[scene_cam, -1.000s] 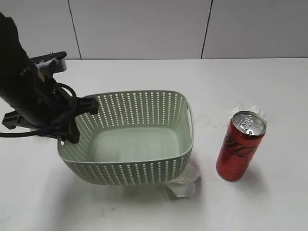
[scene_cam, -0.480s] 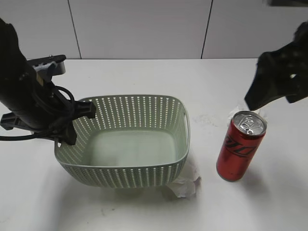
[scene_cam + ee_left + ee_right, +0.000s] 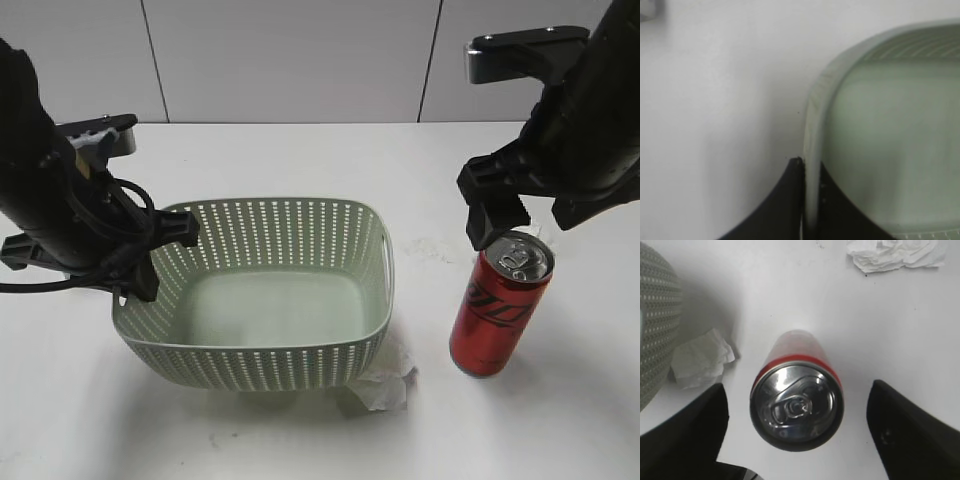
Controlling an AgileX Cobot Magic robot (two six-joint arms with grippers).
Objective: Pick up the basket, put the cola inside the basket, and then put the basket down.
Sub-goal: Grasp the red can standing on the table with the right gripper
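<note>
The left gripper is clamped on the left rim of the basket, which sits on the desk. The right gripper hangs spread wide above the cola can, standing upright right of the basket beside crumpled paper. I'd lower straight down, centred, and grip the can below its silver top without tipping it
</note>
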